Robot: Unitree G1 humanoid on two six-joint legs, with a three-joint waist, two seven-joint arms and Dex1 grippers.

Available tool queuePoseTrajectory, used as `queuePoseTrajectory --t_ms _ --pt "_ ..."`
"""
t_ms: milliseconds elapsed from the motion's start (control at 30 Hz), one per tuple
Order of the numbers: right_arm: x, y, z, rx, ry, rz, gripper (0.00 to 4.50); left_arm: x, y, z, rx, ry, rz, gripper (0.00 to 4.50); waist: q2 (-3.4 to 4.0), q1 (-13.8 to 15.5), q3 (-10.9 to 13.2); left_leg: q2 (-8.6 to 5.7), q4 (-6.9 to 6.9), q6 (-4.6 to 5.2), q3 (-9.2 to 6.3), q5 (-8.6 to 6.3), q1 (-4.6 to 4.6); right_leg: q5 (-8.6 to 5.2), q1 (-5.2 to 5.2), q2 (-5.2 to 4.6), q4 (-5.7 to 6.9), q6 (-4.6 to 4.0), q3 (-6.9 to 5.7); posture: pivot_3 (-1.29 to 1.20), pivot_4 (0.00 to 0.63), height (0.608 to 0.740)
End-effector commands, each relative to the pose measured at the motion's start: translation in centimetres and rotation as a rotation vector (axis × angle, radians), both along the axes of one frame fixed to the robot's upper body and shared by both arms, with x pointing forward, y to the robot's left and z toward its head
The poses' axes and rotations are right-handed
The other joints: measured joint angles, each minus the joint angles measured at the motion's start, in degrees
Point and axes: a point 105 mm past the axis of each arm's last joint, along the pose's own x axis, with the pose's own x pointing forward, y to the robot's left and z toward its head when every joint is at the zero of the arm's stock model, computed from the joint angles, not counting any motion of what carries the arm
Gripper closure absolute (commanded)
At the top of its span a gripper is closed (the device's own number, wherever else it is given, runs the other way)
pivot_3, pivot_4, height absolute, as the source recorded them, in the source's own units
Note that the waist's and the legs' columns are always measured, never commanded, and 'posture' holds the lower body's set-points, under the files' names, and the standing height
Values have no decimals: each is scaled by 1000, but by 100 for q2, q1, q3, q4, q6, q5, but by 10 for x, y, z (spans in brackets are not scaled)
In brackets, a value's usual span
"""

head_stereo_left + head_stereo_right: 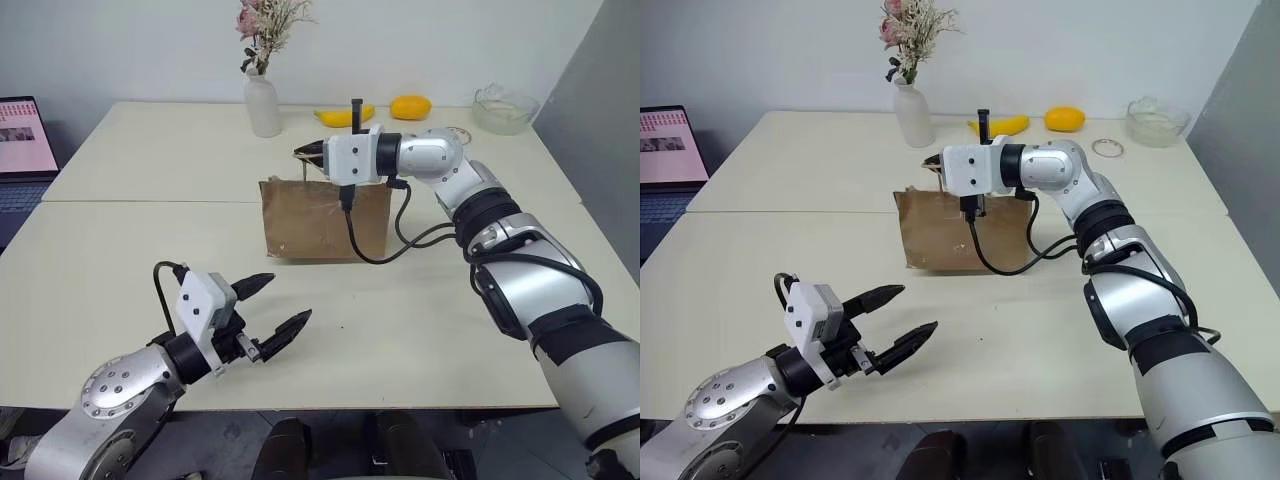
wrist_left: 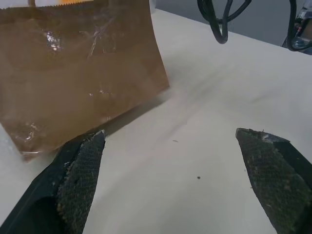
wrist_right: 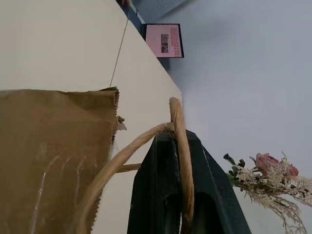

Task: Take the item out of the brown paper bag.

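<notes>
We see the tabletop (image 1: 130,260) evenly and brightly lit, soft light from above, with no harsh glare on its cream surface. The brown paper bag (image 1: 325,220) casts only a thin, faint shadow at its base. From the left wrist, the bag (image 2: 78,73) shows small shiny glints on its creases and looks slightly soft, while the near fingers (image 2: 80,180) are sharp. From the right wrist, the string handle (image 3: 181,146) is mildly blurred.
</notes>
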Motion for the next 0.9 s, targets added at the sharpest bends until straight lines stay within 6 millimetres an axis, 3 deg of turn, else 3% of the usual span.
queuePoseTrajectory --t_ms 33,200,300,467,600,800,900 --pt "-1 5 20 16 -71 2 4446 -3 -7 8 -4 -55 -20 0 0 0 0 0 0 0 -1 0 0 0 0 0 1 0 -1 0 150 740" --pt "3 2 4 -55 -71 -27 4446 -1 -10 8 -5 -60 -34 0 0 -2 0 0 0 0 0 0 5 0 1 0 4 -1 0 0 150 740" --pt "0 1 1 -79 -70 -5 3917 0 -11 8 -5 -62 -38 0 0 -2 0 0 0 0 0 0 9 0 3 1 6 -1 0 0 150 740" --pt "-1 -5 2 -104 -66 4 2162 2 -14 9 -4 -67 -48 0 -1 -2 0 0 0 0 1 0 18 0 9 1 9 -1 1 0 150 740" --pt "-1 -25 8 -102 37 -2 812 2 -16 9 -8 -65 -64 0 -1 0 0 0 0 0 1 0 20 0 10 1 11 -1 1 0 150 740" --pt "-17 -73 44 95 311 -5 812 6 -15 8 -2 -61 -86 0 -1 27 0 -1 0 1 -3 0 19 0 15 -4 7 -1 -4 0 150 740" --pt "-38 -96 47 199 447 -23 812 8 -14 9 -1 -65 -88 0 -2 49 -1 -1 -1 1 -6 -1 20 0 16 -5 8 0 -7 0 150 740"
